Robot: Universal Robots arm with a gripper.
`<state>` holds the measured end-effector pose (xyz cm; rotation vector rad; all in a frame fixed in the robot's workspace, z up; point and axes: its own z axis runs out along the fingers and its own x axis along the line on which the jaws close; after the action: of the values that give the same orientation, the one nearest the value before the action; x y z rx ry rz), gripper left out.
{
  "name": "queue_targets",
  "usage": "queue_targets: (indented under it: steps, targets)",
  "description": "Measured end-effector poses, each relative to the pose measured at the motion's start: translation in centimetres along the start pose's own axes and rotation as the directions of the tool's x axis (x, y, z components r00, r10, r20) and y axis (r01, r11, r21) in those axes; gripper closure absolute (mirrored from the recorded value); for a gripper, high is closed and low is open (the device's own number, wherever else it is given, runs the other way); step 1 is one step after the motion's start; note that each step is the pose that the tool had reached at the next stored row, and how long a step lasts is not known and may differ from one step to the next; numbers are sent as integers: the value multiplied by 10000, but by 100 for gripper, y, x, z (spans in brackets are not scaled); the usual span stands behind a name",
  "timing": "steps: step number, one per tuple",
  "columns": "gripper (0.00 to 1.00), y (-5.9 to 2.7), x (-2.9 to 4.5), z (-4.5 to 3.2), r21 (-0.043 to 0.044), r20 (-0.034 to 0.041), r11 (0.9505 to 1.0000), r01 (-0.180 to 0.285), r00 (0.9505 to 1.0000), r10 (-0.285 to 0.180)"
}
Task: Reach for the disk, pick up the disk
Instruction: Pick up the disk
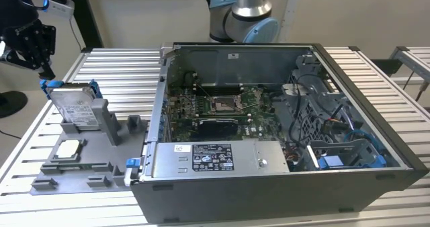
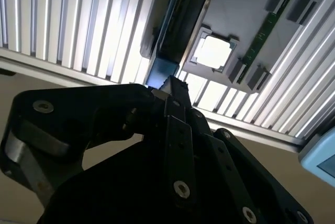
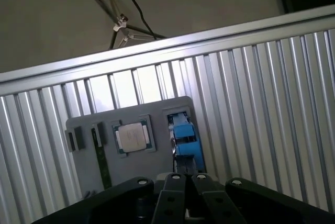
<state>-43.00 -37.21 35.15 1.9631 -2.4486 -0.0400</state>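
The disk (image 1: 72, 107) is a silver-grey drive with a white label and a blue frame. It stands tilted in the grey fixture (image 1: 100, 162) at the exterior view's left. My black gripper (image 1: 44, 70) hangs above its upper end, apart from it, with the fingers together and nothing between them. In the second wrist view the disk (image 2: 180, 22) shows edge-on just past my gripper (image 2: 168, 85). In the first wrist view its blue frame (image 3: 186, 137) lies beyond my gripper (image 3: 186, 178).
A small square chip (image 1: 69, 149) sits in the fixture near the disk. An open computer case (image 1: 269, 126) takes up the middle of the slatted metal table (image 1: 121, 71). The arm's base (image 1: 245, 15) stands behind the case. A green memory stick (image 2: 261, 35) lies in the fixture.
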Motion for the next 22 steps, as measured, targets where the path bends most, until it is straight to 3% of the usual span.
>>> queue_targets:
  steps: [2, 3, 13, 22]
  targets:
    - [100, 0, 0, -1, -3, 5, 10000, 1, 10000, -1]
    - [0, 0, 0, -1, -3, 8, 10000, 1, 10000, -1]
    - [0, -2, 0, 4, -7, 33, 10000, 1, 10000, -1]
    - [0, -81, -62, 161, -4, 17, 10000, 14, 10000, -14]
